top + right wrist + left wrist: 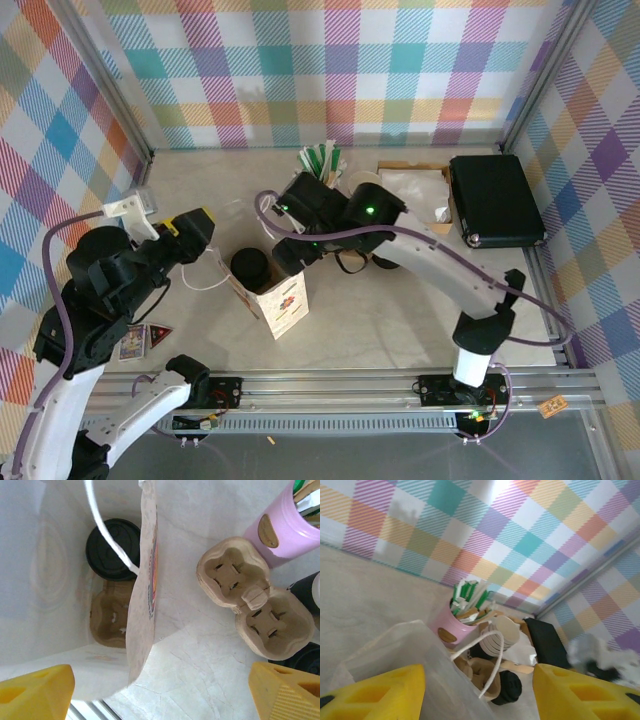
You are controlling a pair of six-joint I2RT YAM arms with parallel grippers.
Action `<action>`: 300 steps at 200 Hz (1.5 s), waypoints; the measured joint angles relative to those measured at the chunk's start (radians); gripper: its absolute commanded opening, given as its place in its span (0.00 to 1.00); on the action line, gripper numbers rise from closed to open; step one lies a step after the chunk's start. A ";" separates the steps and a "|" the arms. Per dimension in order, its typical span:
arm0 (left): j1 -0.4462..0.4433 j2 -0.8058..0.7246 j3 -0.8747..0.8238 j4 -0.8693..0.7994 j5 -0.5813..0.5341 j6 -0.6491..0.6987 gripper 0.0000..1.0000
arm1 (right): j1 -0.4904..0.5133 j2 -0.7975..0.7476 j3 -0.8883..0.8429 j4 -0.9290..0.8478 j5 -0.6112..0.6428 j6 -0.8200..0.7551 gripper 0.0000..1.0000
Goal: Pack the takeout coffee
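Inside the white paper bag [142,580] near the front of the table [200,670], the takeout coffee [112,549] stands upright. From above it reads as a round black lid with a raised rim and faint embossing; the cup under it is hidden. It sits in one pocket of a brown pulp carrier [111,617] on the bag's floor, and the pocket beside it is empty. A white cord handle [107,530] crosses over the lid. In the top view the black disc [250,268] shows at the bag's [282,305] open mouth.

The right gripper [160,690] hangs above that mouth, its yellow fingers [35,690] spread wide and holding nothing; the bag's side wall runs down between them without visibly touching either.

The left gripper [480,695] is at the bag's left side, jaws partly apart. The bag's rim [395,650] lies beyond and below them; whether it touches either finger I cannot tell. Nothing is between them.

Beyond the bag, a second pulp carrier [245,605] lies empty on the table. Behind it stands a pink cup [277,530] of stirrers, and farther right a black case [495,198].
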State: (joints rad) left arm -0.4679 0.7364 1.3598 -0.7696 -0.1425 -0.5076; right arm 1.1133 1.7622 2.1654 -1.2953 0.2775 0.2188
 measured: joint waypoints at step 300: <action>0.131 0.576 0.199 0.187 -0.320 0.315 0.61 | -0.584 0.019 -0.008 0.159 -0.118 -0.010 0.75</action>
State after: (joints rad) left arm -0.3367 1.3128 1.5585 -0.5831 -0.4625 -0.1921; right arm 0.5293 1.7817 2.1574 -1.1362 0.1596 0.2092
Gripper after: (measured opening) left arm 0.607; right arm 0.750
